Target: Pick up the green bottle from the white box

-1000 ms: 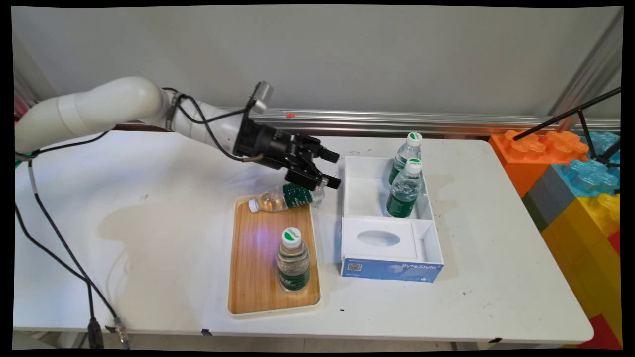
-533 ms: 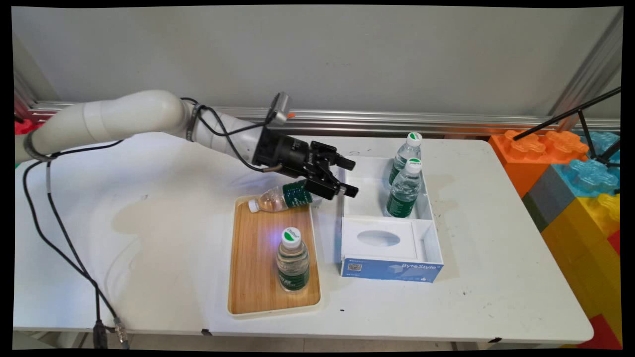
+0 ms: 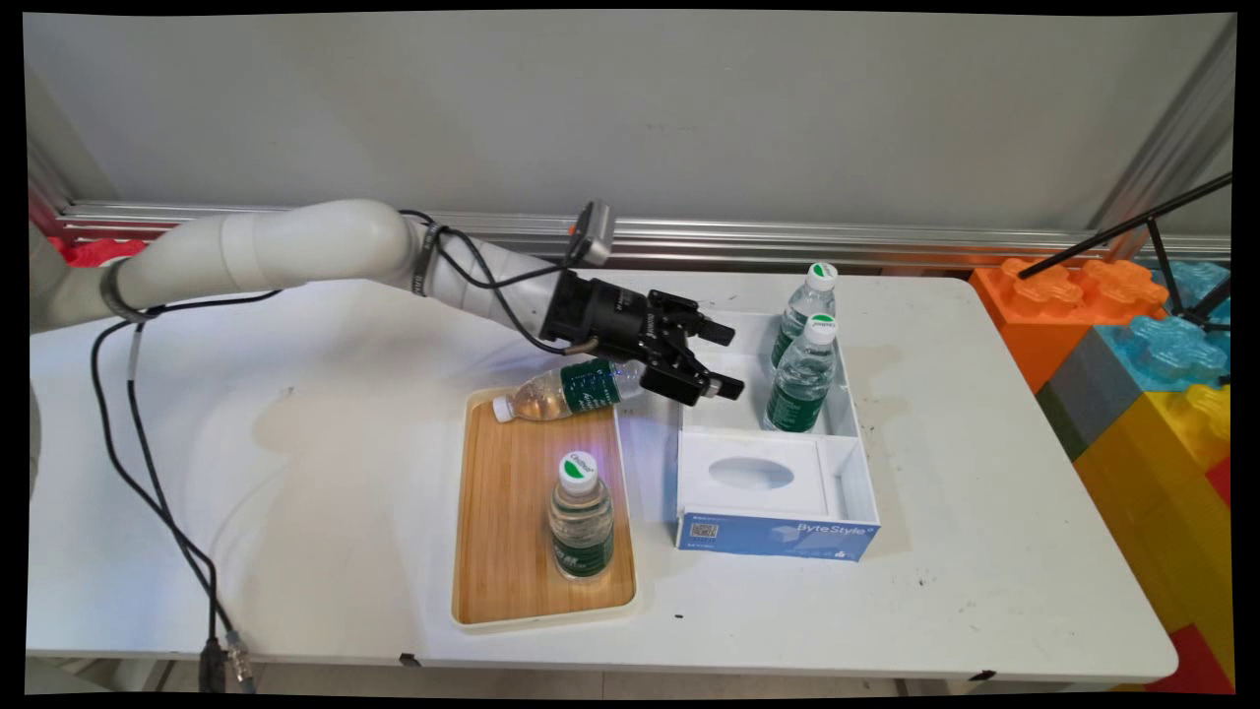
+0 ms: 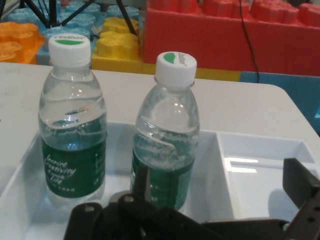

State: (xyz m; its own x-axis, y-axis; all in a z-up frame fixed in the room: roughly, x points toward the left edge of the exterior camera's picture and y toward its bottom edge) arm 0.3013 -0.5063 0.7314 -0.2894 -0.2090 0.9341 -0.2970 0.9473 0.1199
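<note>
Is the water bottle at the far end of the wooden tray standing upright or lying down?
Lying down. The water bottle rests on its side across the far end of the wooden tray, white cap pointing toward the picture's left.

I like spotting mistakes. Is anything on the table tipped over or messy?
Yes. One water bottle lies on its side across the far rim of the wooden tray, while the other three bottles stand upright.

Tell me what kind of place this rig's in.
Likely a robotics lab or test bench: a white table against a bare wall with an aluminium rail, oversized toy bricks stacked alongside, water bottles staged as props.
</note>
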